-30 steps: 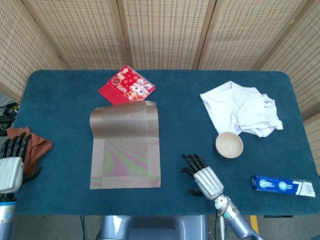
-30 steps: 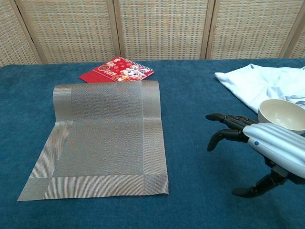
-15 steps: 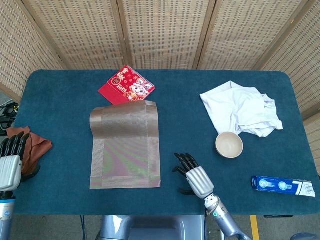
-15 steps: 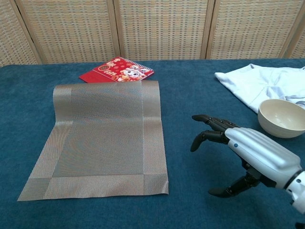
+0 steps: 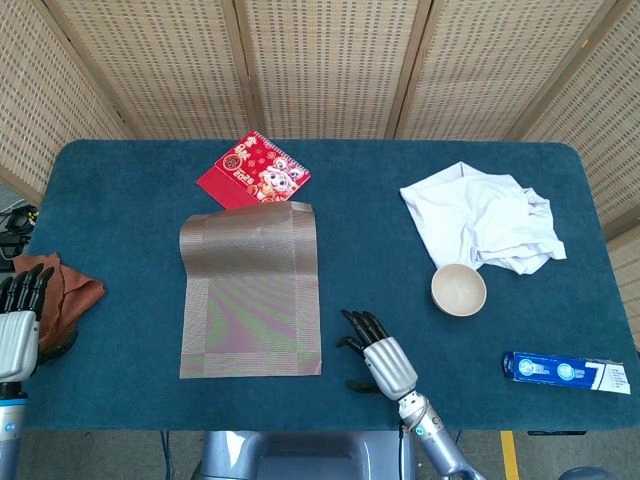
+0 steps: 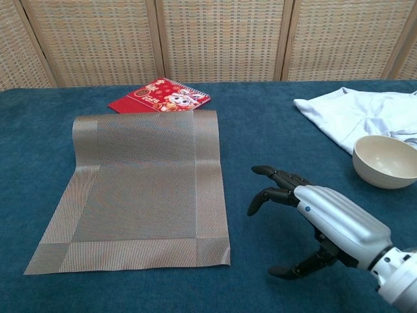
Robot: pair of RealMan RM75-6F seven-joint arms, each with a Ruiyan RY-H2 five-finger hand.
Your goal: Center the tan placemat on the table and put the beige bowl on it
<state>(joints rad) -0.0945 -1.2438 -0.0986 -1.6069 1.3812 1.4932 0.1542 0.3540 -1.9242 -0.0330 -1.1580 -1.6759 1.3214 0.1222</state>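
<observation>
Right hand [image 6: 326, 218] hovers with fingers spread and empty, just right of the tan placemat [image 5: 252, 290]; the beige bowl [image 5: 458, 289] sits farther right, near the white cloth [image 5: 480, 220].

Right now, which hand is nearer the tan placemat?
Right. The right hand hovers just beside the tan placemat, near its front corner; the left hand is raised over the table's left edge.

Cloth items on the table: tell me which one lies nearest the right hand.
The tan placemat: its near right corner lies just left of the right hand. The white cloth and brown rag lie farther off.
</observation>
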